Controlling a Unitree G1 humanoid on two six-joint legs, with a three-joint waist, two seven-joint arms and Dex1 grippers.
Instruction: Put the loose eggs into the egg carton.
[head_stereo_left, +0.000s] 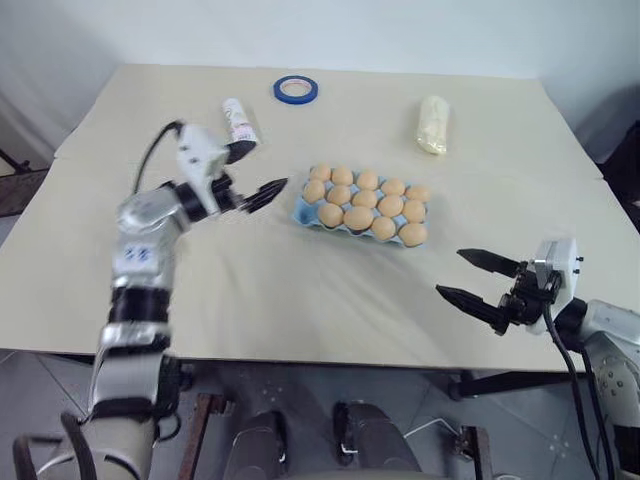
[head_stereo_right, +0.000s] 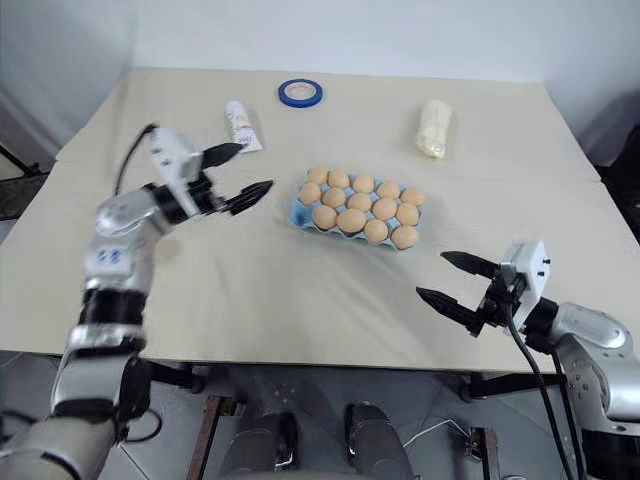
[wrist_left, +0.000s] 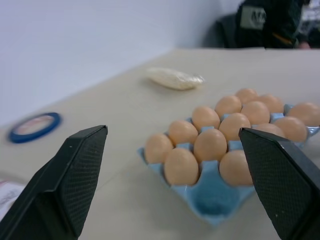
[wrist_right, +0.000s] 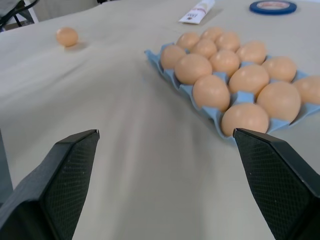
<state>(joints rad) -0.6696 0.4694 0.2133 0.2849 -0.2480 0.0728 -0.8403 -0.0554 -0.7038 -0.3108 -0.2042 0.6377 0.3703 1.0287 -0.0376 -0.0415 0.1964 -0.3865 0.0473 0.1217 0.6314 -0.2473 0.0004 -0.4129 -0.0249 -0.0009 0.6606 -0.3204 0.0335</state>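
The light blue egg carton (head_stereo_left: 299, 211) sits mid-table with tan eggs (head_stereo_left: 358, 218) in its cups. In the left wrist view the corner cup (wrist_left: 212, 201) nearest the camera holds no egg. One loose egg (wrist_right: 66, 36) lies on the bare table well away from the carton, seen from the right wrist. My left gripper (head_stereo_left: 258, 171) hovers open just left of the carton, its fingers pointing at it, with nothing between them. Near the table's front right edge my right gripper (head_stereo_left: 449, 272) is open and empty too, aimed left toward the carton.
A blue tape ring (head_stereo_left: 296, 89) and a white tube (head_stereo_left: 239, 120) lie at the back left. A pale yellow lumpy bag (head_stereo_left: 432, 124) is at the back right. Bare tabletop stretches between the carton and the front edge.
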